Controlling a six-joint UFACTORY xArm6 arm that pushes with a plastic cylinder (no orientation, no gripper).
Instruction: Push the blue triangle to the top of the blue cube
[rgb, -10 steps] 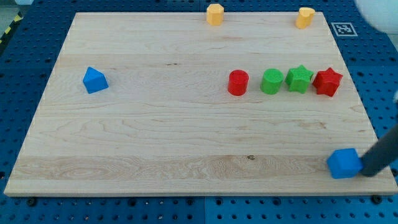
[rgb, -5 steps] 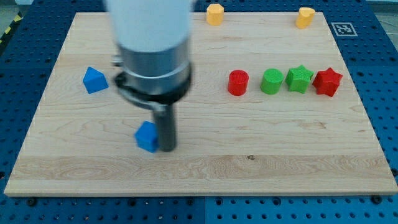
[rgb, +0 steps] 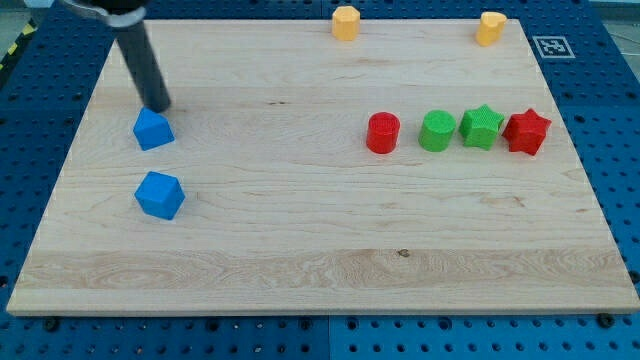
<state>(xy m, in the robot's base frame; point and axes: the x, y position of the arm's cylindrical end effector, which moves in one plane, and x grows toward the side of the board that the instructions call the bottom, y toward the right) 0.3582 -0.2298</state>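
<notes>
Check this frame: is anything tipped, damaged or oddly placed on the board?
Nothing stands out. The blue triangle and blue cube sit flat at the view's left, my tip just above the triangle. Two red and two green blocks line up at right; two yellow blocks sit on the top edge.

No words, numbers or brand names can be read anywhere. The only sign is a square black-and-white marker (rgb: 552, 46) (its pattern carries no legible characters) on the blue pegboard (rgb: 600, 120).
</notes>
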